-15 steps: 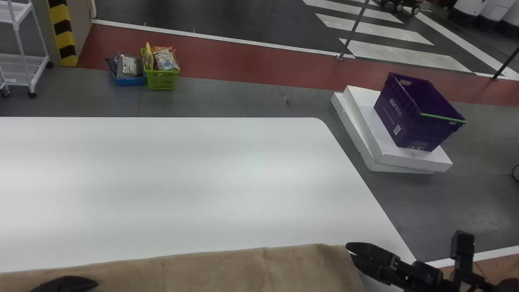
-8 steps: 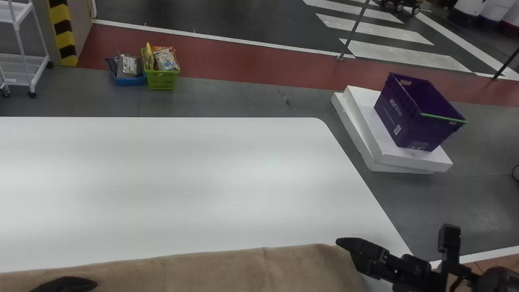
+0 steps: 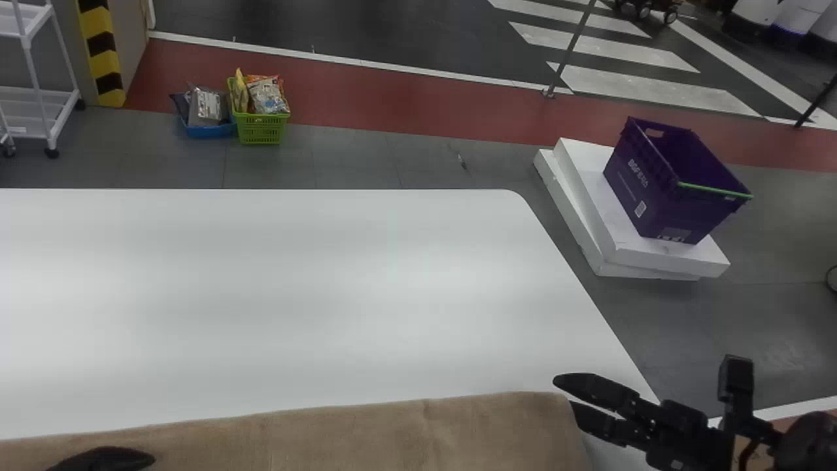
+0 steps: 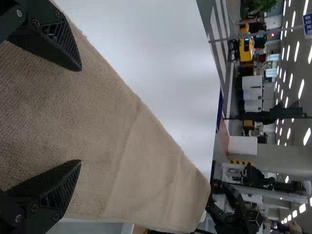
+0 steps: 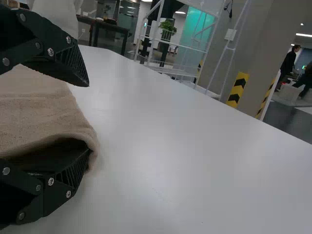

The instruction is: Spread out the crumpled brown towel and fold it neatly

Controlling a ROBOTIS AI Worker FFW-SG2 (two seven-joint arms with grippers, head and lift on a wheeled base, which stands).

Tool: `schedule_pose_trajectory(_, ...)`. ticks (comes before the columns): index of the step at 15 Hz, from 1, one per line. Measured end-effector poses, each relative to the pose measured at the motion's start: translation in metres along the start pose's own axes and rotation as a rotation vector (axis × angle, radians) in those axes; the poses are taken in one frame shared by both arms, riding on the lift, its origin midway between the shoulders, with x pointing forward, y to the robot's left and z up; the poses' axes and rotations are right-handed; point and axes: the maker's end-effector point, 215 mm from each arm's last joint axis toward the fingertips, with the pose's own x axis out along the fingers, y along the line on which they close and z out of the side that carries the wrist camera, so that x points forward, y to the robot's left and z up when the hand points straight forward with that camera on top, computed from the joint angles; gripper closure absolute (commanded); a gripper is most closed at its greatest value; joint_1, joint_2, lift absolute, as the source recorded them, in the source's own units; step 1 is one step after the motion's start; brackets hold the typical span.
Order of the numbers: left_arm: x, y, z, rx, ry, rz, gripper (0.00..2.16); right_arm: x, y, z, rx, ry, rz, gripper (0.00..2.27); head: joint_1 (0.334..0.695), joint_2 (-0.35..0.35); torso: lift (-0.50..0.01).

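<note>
While the brown cloth towel (image 3: 418, 432) is laid out at the robot's side of the smooth white counter (image 3: 327, 281), its surface is crossed by faint creases, and its far edge is kept fairly straight. The black left claw (image 3: 104, 458) is held over the towel, its two fingers spread apart. At the towel's right end the black right claw (image 3: 563, 392) is placed with its fingers parted too; one finger is partly covered by the towel's edge (a dark hollow can be seen beneath the cloth there), and the other is held outside it.

Beyond the counter's right side, an open purple plastic crate (image 3: 660, 190) is supported by stacked white slabs (image 3: 706, 258). On the floor past the far edge, a green plastic basket (image 3: 261, 127) is filled with bagged goods, and a low blue basket (image 3: 208, 129) is set just beside it, near a white shelved cart (image 3: 39, 104).
</note>
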Motion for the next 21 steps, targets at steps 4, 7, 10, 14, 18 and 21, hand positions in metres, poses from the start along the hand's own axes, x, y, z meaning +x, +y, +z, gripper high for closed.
schedule_pose_trajectory(4,0.001,0.0,0.001,0.001,-0.003,-0.002,0.16,0.0,-0.005,0.012,0.007,-0.007,-0.01,0.44,0.695,-0.35,-0.128)
schedule_pose_trajectory(7,0.001,0.0,0.0,0.0,-0.005,-0.002,0.16,0.005,-0.009,0.015,0.008,-0.004,-0.009,0.44,0.695,-0.35,-0.128)
schedule_pose_trajectory(10,0.0,0.0,0.0,0.001,-0.005,-0.001,0.16,0.003,-0.011,0.018,0.009,-0.013,-0.006,0.44,0.695,-0.35,-0.128)
schedule_pose_trajectory(14,-0.002,0.002,0.002,0.005,-0.005,0.003,0.16,-0.018,0.005,0.029,0.036,-0.073,0.038,0.49,0.695,-0.35,-0.128)
schedule_pose_trajectory(18,-0.002,0.002,0.003,0.007,-0.007,0.002,0.16,-0.032,0.044,0.031,-0.007,-0.123,0.138,1.57,0.695,-0.35,-0.128)
schedule_pose_trajectory(21,-0.005,0.002,0.007,0.009,-0.012,0.002,0.14,-0.024,0.061,0.021,-0.051,-0.126,0.152,1.85,0.695,-0.35,-0.128)
